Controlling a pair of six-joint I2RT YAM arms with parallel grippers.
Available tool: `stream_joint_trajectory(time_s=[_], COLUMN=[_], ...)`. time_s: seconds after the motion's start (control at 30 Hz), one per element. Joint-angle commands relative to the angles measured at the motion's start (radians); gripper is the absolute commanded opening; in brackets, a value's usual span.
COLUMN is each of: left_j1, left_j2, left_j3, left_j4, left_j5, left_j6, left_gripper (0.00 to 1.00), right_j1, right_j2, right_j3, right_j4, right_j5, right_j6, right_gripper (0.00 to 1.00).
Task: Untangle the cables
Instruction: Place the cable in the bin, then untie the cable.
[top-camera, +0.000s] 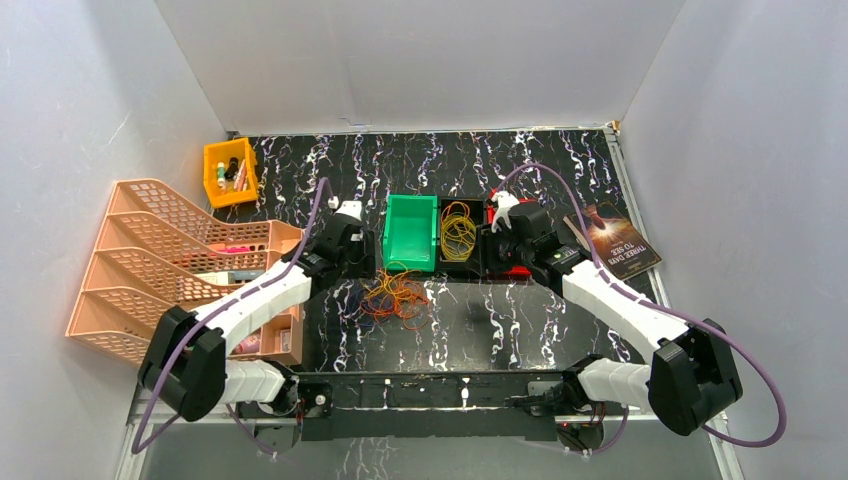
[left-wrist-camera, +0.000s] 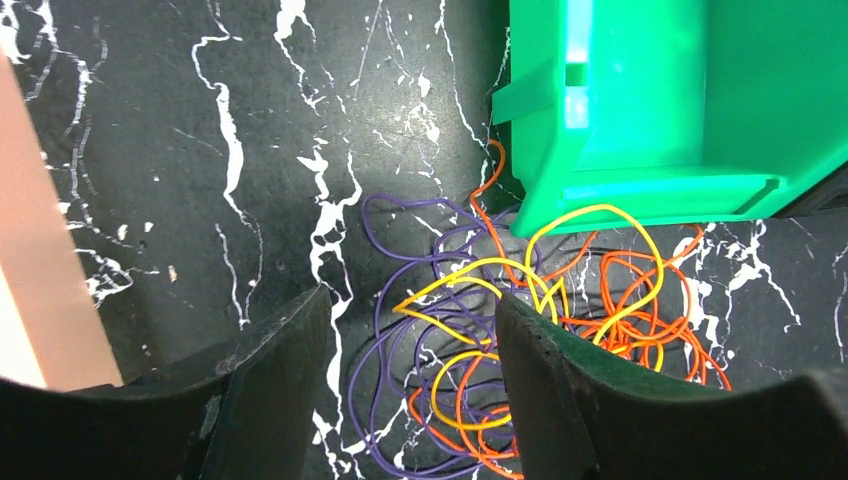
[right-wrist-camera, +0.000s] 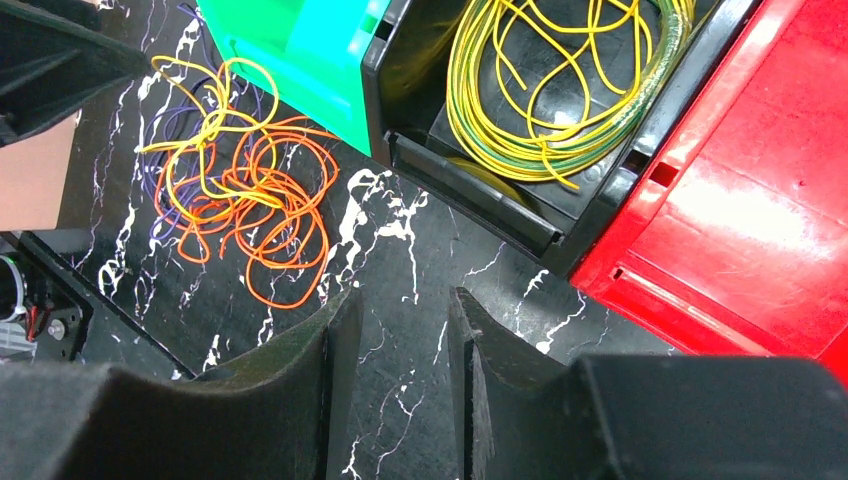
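The left gripper (left-wrist-camera: 408, 300), black fingers spread wide and empty, hangs off the near-left corner of the green plastic bin (left-wrist-camera: 700, 100). The tangled cables (left-wrist-camera: 520, 340), thin orange, yellow and purple wire loops, lie on the black white-veined table (left-wrist-camera: 150, 150) along that bin's near edge, one yellow loop reaching its lip. A black bin (right-wrist-camera: 470, 195) against the green bin's right side holds a coil of yellow wire (right-wrist-camera: 560, 90), and a red bin (right-wrist-camera: 760, 200) adjoins it. Near the black bin's front, the right gripper (right-wrist-camera: 400, 300) hangs narrowly parted and empty over bare table.
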Motion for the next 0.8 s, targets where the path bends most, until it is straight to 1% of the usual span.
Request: stream_joint_trajectory(time_s=[0.0, 0.17, 0.37, 0.47, 0.53, 0.57, 0.67, 0.7, 0.77], left_j1=[0.011, 0.014, 0.022, 0.026, 0.027, 0.028, 0.028, 0.028, 0.027], left_j2=[0.071, 0.149, 0.187, 0.202, 0.209, 0.21, 0.206, 0.203, 0.194], left_j3=[-0.012, -0.032, -0.034, -0.031, -0.031, -0.033, -0.037, -0.033, -0.019], left_j4=[0.048, 0.107, 0.115, 0.119, 0.125, 0.129, 0.139, 0.135, 0.114], left_j5=[0.039, 0.064, 0.028, 0.022, 0.022, 0.022, 0.025, 0.024, 0.024], left_j6=[0.005, -0.004, 0.022, 0.029, 0.031, 0.03, 0.034, 0.034, 0.037], left_gripper=[0.59, 0.54, 0.44, 0.36, 0.3, 0.23, 0.07, 0.0, 0.0], right_j1=[-0.002, 0.0, -0.001, -0.001, 0.0, -0.001, 0.0, -0.001, 0.0], right_j2=[-0.014, -0.016, -0.021, -0.019, -0.016, -0.015, -0.016, -0.019, -0.028], right_j3=[0.001, 0.007, -0.002, -0.009, -0.01, -0.008, -0.005, -0.005, -0.006], right_j4=[0.029, 0.011, 0.013, 0.021, 0.024, 0.023, 0.022, 0.022, 0.024], right_j5=[-0.008, -0.006, -0.007, -0.01, -0.011, -0.011, -0.012, -0.01, -0.004], right_j6=[0.0, -0.009, -0.002, 0.006, 0.008, 0.008, 0.009, 0.008, 0.007], right_gripper=[0.44, 0.44, 0.44, 0.44, 0.44, 0.44, 0.44, 0.44, 0.44])
